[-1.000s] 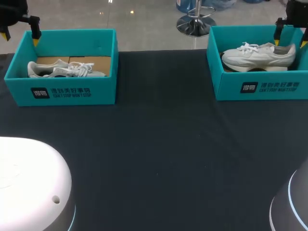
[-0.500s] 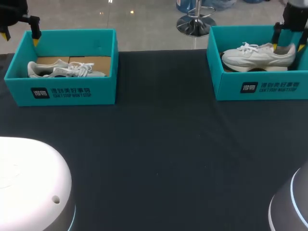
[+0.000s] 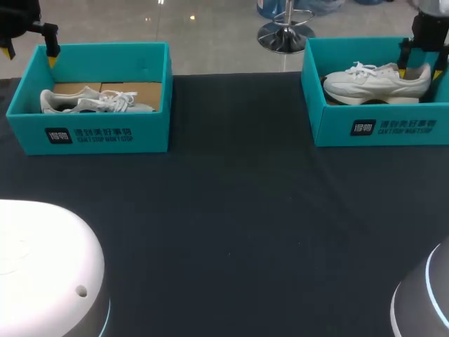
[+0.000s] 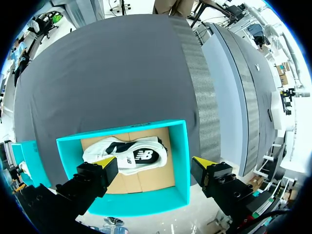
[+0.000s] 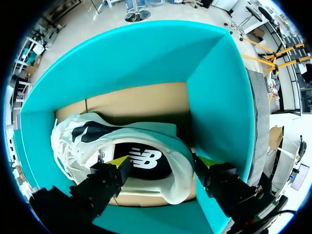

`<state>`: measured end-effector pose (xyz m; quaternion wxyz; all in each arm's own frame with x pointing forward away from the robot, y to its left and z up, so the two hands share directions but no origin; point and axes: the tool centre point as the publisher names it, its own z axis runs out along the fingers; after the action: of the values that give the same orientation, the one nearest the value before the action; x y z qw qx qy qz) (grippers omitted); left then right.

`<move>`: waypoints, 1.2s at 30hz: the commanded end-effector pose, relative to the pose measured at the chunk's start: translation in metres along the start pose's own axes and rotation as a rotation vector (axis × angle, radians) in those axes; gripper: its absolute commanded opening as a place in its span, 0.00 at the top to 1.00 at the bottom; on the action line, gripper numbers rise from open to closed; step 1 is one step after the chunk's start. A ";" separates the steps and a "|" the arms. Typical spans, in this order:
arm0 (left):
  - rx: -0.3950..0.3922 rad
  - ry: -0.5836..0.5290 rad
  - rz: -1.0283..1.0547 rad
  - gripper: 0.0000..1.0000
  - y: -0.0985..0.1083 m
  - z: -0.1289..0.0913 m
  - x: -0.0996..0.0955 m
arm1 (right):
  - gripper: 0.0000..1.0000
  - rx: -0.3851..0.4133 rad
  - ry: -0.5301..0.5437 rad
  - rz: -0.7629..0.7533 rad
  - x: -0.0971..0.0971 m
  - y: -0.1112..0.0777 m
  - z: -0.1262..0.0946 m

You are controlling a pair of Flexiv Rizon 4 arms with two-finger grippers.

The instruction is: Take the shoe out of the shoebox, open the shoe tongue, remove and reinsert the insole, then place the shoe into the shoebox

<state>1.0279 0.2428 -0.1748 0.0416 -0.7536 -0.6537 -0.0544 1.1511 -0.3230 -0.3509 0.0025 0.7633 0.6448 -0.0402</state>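
Head view: at upper left, the left box (image 3: 91, 133) holds the left shoe (image 3: 95, 102), and the left gripper (image 3: 29, 52) hangs spread above the box's far left corner. At upper right, the right shoe (image 3: 375, 81) sits in the right box (image 3: 379, 126), its heel between the spread fingers of the right gripper (image 3: 422, 67).

Left wrist view: the left gripper (image 4: 157, 164) is wide apart, high over the left box (image 4: 180, 161) and left shoe (image 4: 129, 153).

Right wrist view: the right gripper (image 5: 163, 161) is spread about the right shoe's (image 5: 92, 136) heel inside the right box (image 5: 219, 97); I cannot tell whether it touches.

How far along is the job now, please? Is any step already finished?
Nothing looks finished: the right shoe lies in its shoebox. In hand: the right pincer is open at its heel, not gripping. Remaining: lifting out, tongue, insole, putting back.
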 end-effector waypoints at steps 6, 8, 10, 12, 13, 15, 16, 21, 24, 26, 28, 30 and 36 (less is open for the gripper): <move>-0.003 0.001 0.001 0.00 -0.001 0.000 0.000 | 1.00 0.037 -0.001 0.011 -0.002 0.004 0.002; -0.003 0.001 0.001 0.00 -0.001 0.000 0.000 | 1.00 0.035 -0.004 0.012 -0.003 0.004 0.002; -0.003 0.001 0.001 0.00 -0.001 0.000 0.000 | 1.00 0.032 -0.008 0.012 -0.003 0.003 0.001; -0.003 0.001 0.001 0.00 -0.001 0.000 0.000 | 1.00 0.029 -0.012 0.013 -0.004 0.001 -0.001; -0.003 0.001 0.001 0.00 -0.001 0.000 0.000 | 1.00 0.027 -0.014 0.014 -0.004 0.001 -0.002; -0.003 0.001 0.001 0.00 -0.001 0.000 0.000 | 1.00 0.025 -0.020 0.015 -0.004 0.000 -0.004; -0.003 0.001 0.001 0.00 -0.001 0.000 0.000 | 1.00 0.021 -0.024 0.016 -0.003 -0.001 -0.006; -0.003 0.001 0.001 0.00 -0.001 0.000 0.000 | 1.00 -0.005 -0.041 0.022 0.000 -0.009 -0.024; -0.003 0.001 0.001 0.00 -0.001 0.000 0.000 | 1.00 -0.022 -0.065 0.026 0.003 -0.016 -0.040; -0.003 0.001 0.001 0.00 -0.001 0.000 0.000 | 1.00 -0.040 -0.078 0.034 0.004 -0.022 -0.053; -0.003 0.001 0.001 0.00 -0.001 0.000 0.000 | 1.00 -0.058 -0.096 0.038 0.005 -0.028 -0.067; -0.003 0.001 0.001 0.00 -0.001 0.000 0.000 | 1.00 -0.072 -0.110 0.039 0.005 -0.033 -0.082; -0.003 0.001 0.001 0.00 -0.001 0.000 0.000 | 1.00 -0.135 -0.132 0.044 0.002 -0.048 -0.129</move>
<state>1.0279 0.2428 -0.1748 0.0416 -0.7536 -0.6537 -0.0544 1.1454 -0.3154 -0.2631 0.0622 0.7741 0.6255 -0.0754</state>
